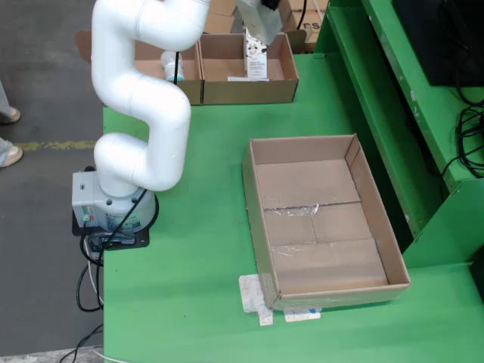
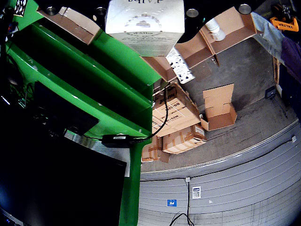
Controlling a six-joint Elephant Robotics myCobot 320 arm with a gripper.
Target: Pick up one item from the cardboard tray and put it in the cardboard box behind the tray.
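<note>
The arm rises from its base at the left edge of the green table and reaches toward the far edge, where two open cardboard boxes sit side by side. The gripper hangs above the right-hand box, near the top of the fixed view, and a small white carton stands upright beneath it, its lower end down inside the box. In the gripper-mounted view a different carton fills the top of the frame, right against the tool, so it appears to be held. The fingers themselves are hidden in both views, so how wide the hand stands cannot be told.

The cardboard tray, the large shallow one near the right and front edges, shows only its taped bare floor. A white bottle stands in the left-hand box.

Judging by this, the carry is still under way: the held carton is high above the boxes. The next move calls for carrying it further left, still above the boxes, then a descent until it rests, a release and a vertical lift clear of the box walls, so that the tall carton is not tipped over.
</note>
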